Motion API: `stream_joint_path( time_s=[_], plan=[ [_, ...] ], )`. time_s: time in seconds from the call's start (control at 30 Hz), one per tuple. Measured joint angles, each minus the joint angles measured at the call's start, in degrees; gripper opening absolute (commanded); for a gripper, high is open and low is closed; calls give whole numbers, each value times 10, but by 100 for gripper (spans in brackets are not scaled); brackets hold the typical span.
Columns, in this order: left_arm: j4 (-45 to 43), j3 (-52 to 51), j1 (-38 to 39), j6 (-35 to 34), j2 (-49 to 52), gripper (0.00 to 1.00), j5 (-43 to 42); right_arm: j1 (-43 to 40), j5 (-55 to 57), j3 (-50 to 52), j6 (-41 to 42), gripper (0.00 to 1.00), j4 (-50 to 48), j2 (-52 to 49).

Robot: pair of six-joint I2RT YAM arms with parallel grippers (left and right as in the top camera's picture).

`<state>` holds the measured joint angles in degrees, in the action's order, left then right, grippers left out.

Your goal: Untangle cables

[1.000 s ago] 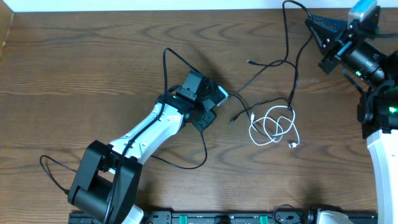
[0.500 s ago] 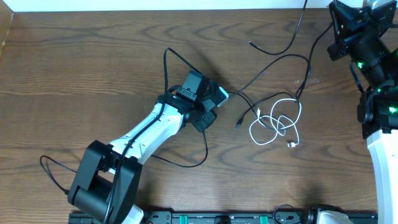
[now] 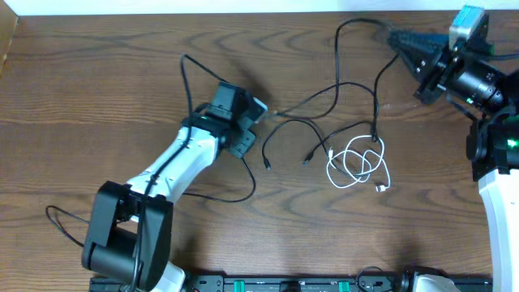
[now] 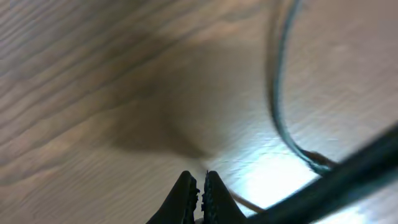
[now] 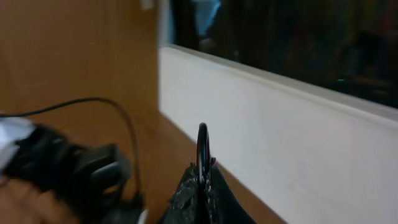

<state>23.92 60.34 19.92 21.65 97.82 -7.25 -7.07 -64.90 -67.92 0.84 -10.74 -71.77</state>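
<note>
Both pincers were clamped fully shut on a black cable (image 3: 336,85) — the left gripper (image 3: 261,108) at mid-table, the right gripper (image 3: 395,36) at the far right. They were set well apart, probably to draw the tangle open. Between them, nearer, lay one coiled white cable (image 3: 357,166) and at least two black ones.

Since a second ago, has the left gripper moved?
Yes. The left gripper, shut on a black cable, has shifted toward the picture's left, away from the white cable, which stayed put.
</note>
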Motion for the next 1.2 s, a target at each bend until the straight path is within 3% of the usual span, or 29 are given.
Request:
stream_joint_path(
  time_s=[0.37, 0.5, 0.73, 0.93, 1.2],
  plan=[
    [-42, 1, -44, -54, 0, 7, -13, 3, -26, -3, -136, 1, 234, 0],
    [-68, 3, -45, -65, -8, 8, -81, 24, 6, -3, -170, 1, 257, -3],
    [-133, 11, -45, -126, -119, 8, -182, 121, 68, -3, -231, 1, 277, -51],
    [-140, 14, -45, -140, -195, 7, -185, 171, 78, -3, -254, 1, 287, -91],
    [-155, 14, -45, -164, -211, 8, -169, 219, 127, -3, -273, 1, 312, -121]
  ],
)
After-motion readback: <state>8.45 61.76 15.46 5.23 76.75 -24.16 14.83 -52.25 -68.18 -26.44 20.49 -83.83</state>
